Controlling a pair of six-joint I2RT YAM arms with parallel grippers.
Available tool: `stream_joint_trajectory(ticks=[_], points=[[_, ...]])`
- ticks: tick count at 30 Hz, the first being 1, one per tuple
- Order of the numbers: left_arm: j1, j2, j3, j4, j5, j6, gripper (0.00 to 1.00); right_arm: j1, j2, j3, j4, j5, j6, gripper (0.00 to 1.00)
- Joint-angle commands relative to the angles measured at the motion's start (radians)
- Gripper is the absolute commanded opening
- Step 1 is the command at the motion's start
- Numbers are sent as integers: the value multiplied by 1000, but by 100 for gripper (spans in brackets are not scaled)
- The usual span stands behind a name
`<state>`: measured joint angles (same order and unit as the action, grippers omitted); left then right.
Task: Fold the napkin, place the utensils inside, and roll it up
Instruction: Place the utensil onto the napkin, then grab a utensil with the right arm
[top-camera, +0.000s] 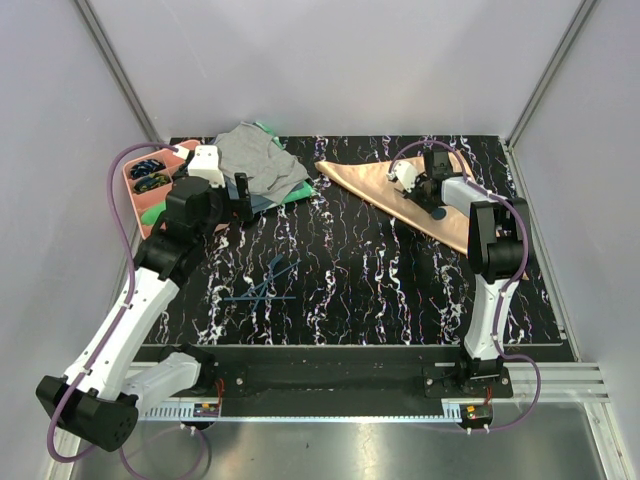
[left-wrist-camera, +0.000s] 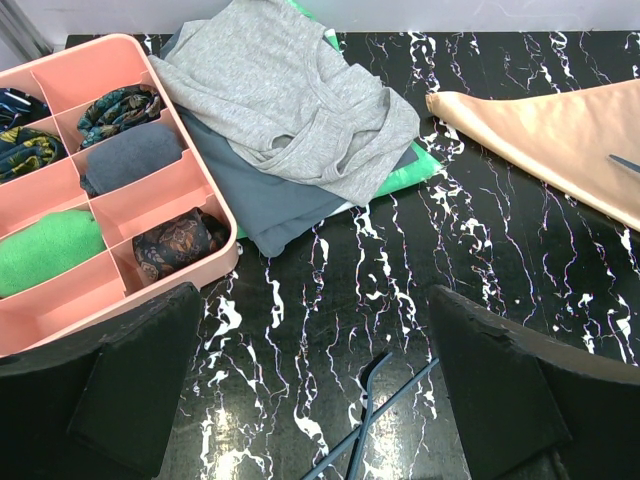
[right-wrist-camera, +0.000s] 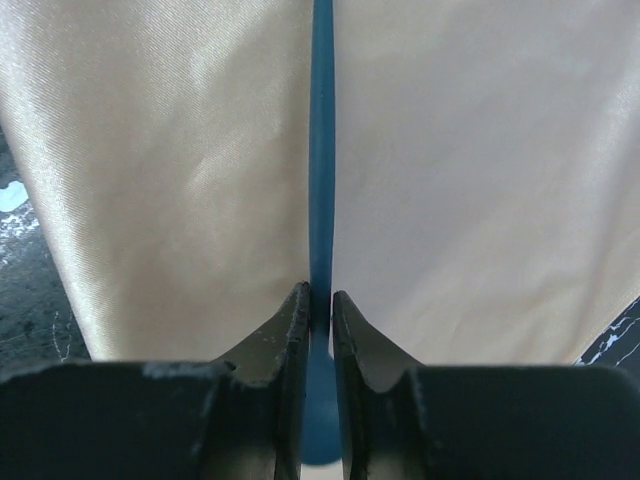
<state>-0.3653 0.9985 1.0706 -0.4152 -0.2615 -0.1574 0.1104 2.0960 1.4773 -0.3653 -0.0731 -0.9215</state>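
The peach napkin (top-camera: 385, 185) (left-wrist-camera: 560, 135) (right-wrist-camera: 480, 170) lies folded into a triangle at the back right of the table. On it rests a dark blue spoon (right-wrist-camera: 321, 140), with my right gripper (top-camera: 430, 195) (right-wrist-camera: 320, 295) shut on its neck just above the bowl. Three more blue utensils (top-camera: 265, 283) (left-wrist-camera: 372, 415) lie crossed on the black marbled table at centre left. My left gripper (top-camera: 240, 195) (left-wrist-camera: 315, 310) hovers open above the table behind them, nothing between its fingers.
A pink compartment tray (top-camera: 140, 195) (left-wrist-camera: 130, 295) with small folded cloths sits at the back left. Beside it a grey cloth (top-camera: 255, 160) (left-wrist-camera: 290, 110) is piled on a green cloth (top-camera: 300, 192) (left-wrist-camera: 412, 178). White walls enclose the table.
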Motion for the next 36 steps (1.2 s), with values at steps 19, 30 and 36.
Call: stream_joint_trajectory(ticks=[19,30,36], points=[[6,-15,-1,58,24,-1,99,-5,-273,31,3,-186,252,39],[6,-27,-4,61,-16,2,99,272,-468,-265,395,-671,1057,49],[6,-63,-3,62,-33,9,99,578,-341,-342,653,-545,1366,42]])
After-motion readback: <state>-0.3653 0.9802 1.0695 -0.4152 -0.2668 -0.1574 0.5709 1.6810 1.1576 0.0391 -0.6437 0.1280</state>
